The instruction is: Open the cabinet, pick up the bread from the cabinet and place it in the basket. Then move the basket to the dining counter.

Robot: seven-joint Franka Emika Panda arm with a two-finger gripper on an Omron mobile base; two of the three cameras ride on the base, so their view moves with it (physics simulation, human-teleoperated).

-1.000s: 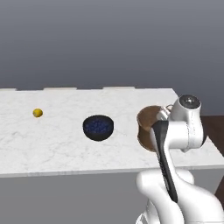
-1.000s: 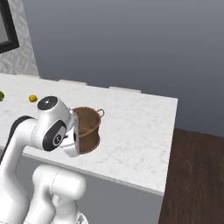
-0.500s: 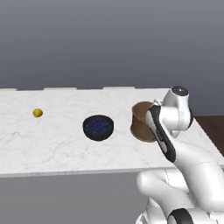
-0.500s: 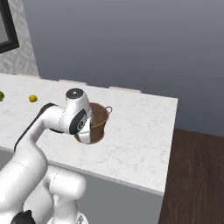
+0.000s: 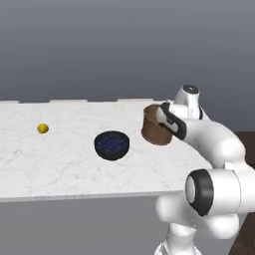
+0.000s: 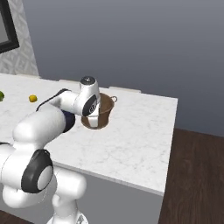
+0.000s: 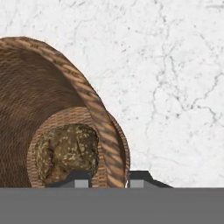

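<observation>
Brown woven bucket-shaped basket point(image 7: 52, 109) with seeded bread loaf point(image 7: 65, 151) inside, probably light, stiff-walled, slightly springy; best held at rim wall, where gripper point(image 7: 108, 177) sits clamped, over white marble dining counter point(image 6: 131, 140), right of dark blue bowl point(image 5: 112, 145).

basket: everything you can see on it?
The small round brown woven basket narrows at its middle and flares out again at its base, with a thin loop handle at the rim. It is tilted, on or just above the white marble dining counter. A brown seeded bread piece lies on its bottom. The gripper is shut on its rim wall, one finger inside, one outside.
</observation>
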